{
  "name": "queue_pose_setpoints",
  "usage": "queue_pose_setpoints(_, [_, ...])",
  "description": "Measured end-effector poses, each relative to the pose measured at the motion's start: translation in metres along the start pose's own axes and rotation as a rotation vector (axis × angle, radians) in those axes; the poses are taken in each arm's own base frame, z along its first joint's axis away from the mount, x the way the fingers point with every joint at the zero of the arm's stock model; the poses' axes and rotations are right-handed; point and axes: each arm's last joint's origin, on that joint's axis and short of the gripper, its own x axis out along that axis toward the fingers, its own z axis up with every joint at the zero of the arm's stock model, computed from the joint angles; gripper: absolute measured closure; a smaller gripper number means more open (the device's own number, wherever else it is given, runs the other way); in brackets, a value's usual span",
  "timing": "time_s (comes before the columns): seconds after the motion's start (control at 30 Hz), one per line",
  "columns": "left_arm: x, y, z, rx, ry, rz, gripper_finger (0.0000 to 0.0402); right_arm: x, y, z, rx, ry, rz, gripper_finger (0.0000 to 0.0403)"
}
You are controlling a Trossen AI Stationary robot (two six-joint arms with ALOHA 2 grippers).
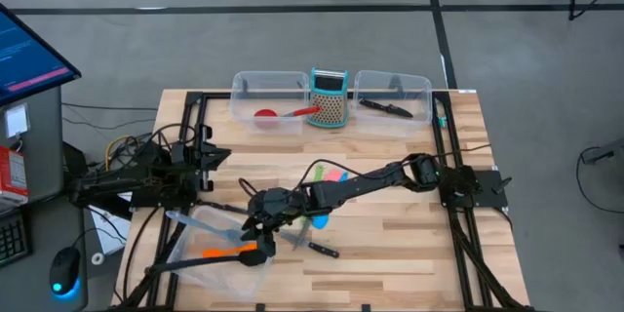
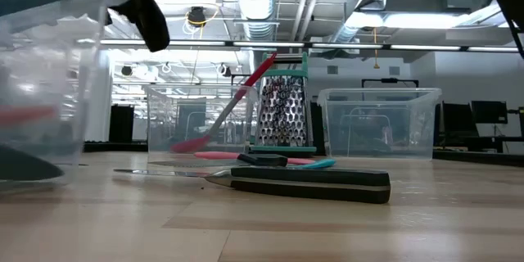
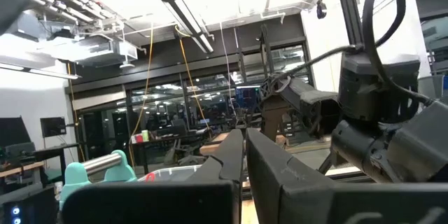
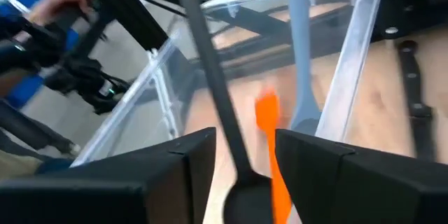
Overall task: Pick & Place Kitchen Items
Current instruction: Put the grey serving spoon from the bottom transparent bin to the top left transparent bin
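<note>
We see three clear tubs on the desk (image 1: 390,205). The near tub (image 1: 219,244) stands at the front left, and in it lie an orange spatula (image 1: 229,251), a black spoon (image 4: 210,98) and a grey-blue spoon (image 4: 299,56). The right hand (image 1: 261,216) hangs at the rim of this tub; its fingers stand apart, with the black spoon and the orange spatula showing in the gap, but we cannot tell if they touch either one. At the far edge a second tub (image 1: 268,99) holds a red spoon (image 1: 283,113), whose handle leans up over the wall beside the grater (image 1: 330,97). The grater stands upright between this tub and the third tub (image 1: 393,96), where a black-handled knife (image 1: 385,107) lies. On the bare wood another knife (image 1: 314,247) lies just beside the near tub, and under the right arm lie a green spatula (image 1: 320,219), a pink one (image 1: 331,170) and a blue one (image 1: 341,175). The left hand (image 1: 210,156) waits at the left side of the desk, and its fingers are closed together with nothing between them. The desk is of light wooden planks with a black frame around it. Left of it stand a monitor (image 1: 29,54) and a mouse (image 1: 63,278) on a side table, and the floor is grey with dark lines. Behind we see a large hall with pipes and lamps on the ceiling.
</note>
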Motion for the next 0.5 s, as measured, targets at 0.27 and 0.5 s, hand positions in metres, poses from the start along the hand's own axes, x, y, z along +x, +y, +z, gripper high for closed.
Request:
queue_pose_setpoints(0.27, [0.000, 0.000, 0.000, 0.000, 0.000, 0.000, 0.0399, -0.023, 0.018, 0.044, -0.193, 0.024, -0.181, 0.0246])
queue_pose_setpoints(0.5, [0.000, 0.000, 0.000, 0.000, 0.000, 0.000, 0.0399, -0.035, 0.029, 0.066, -0.240, -0.058, -0.238, 0.0250])
